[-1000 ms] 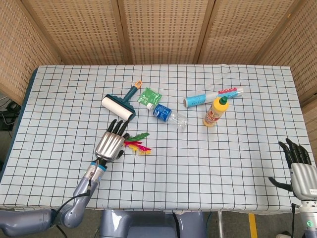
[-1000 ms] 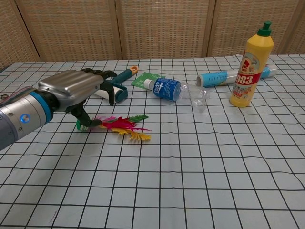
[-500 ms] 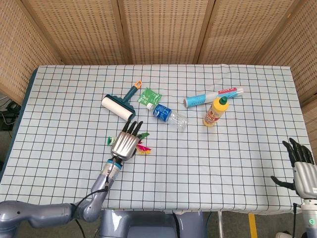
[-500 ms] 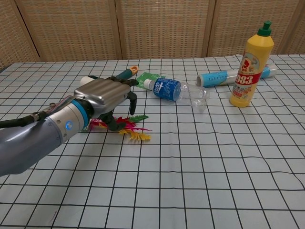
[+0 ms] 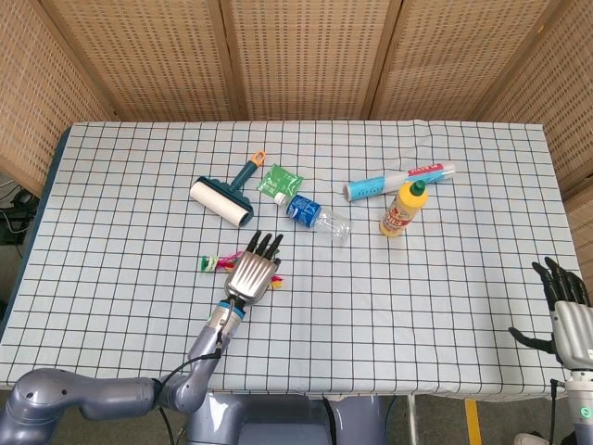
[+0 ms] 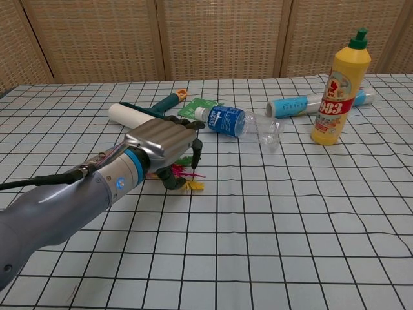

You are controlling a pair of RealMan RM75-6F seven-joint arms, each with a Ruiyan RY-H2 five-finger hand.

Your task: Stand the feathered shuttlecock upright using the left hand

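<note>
One clear bottle [image 5: 315, 215] lies empty; left hand [image 5: 255, 270] covers the lying shuttlecock [image 5: 219, 262], grip unclear

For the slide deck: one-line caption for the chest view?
Left hand reaches over the lying shuttlecock, with roller, bottles and tube behind.

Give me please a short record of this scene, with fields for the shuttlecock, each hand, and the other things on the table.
shuttlecock: feathered shuttlecock lies flat on the checked cloth, not yet upright
left hand: left hand is over the feather end, palm down; whether it grips cannot be told
right hand: right hand at the table's near right edge, fingers apart, holds nothing
standing: yellow bottle
lying: lint roller, water bottle, green packet, tube
</note>
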